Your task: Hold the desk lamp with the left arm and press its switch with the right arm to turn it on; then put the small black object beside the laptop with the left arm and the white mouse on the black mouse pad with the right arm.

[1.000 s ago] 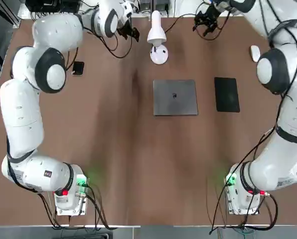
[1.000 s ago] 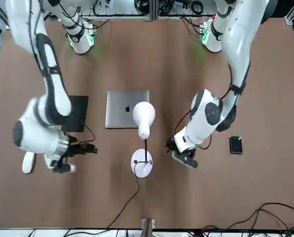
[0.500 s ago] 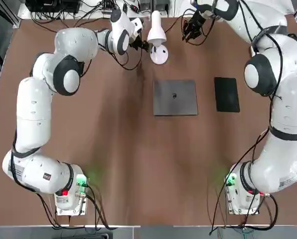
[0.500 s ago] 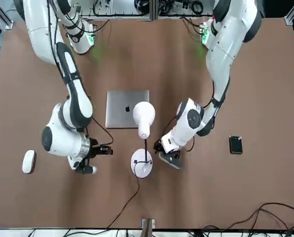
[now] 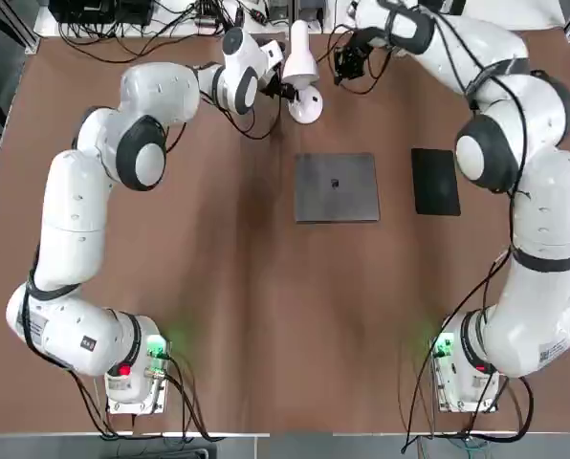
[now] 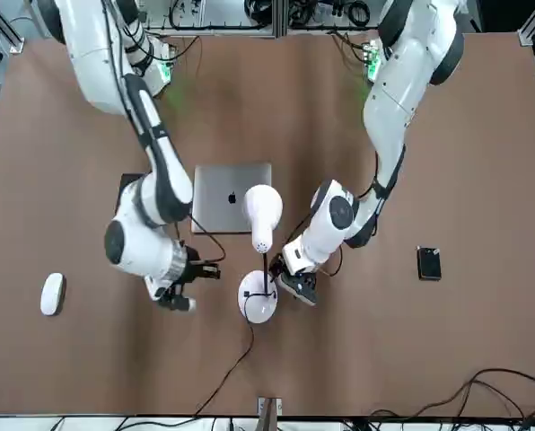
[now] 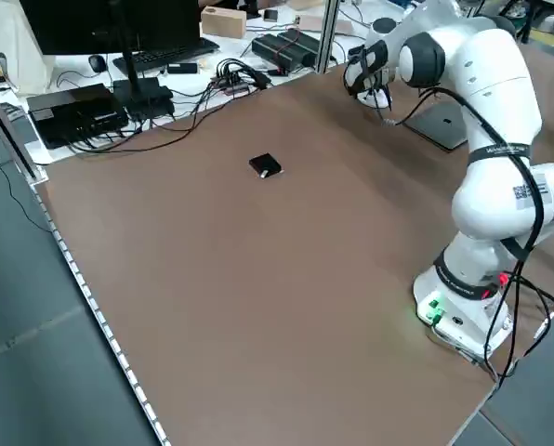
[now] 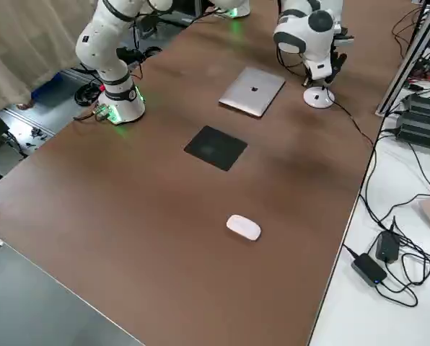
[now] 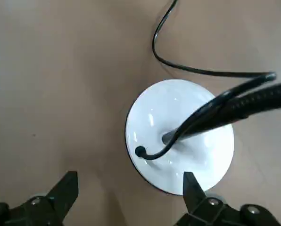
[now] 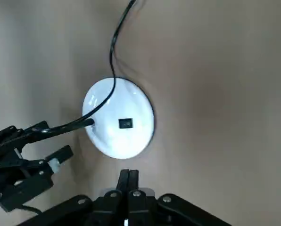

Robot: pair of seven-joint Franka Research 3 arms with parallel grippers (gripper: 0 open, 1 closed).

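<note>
Desk lamp (image 6: 262, 212): upright, far side of laptop (image 5: 337, 187) | our left gripper (image 9: 131, 188): fingers spread, beside lamp base | our right gripper (image 10: 128, 173): fingers together, near base, apart from switch (image 10: 125, 123)

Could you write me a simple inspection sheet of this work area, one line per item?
Surface: brown tabletop
Job's things: desk lamp upright, dark switch on its base; small black object and white mouse apart from the laptop; mouse pad beside the laptop
Clutter: nothing seen on the tabletop
Grippers: left gripper open near the lamp; right gripper fingers shut, empty, across from it
Cables: lamp cord trails off the table
Surroundings: monitor, white side table
</note>
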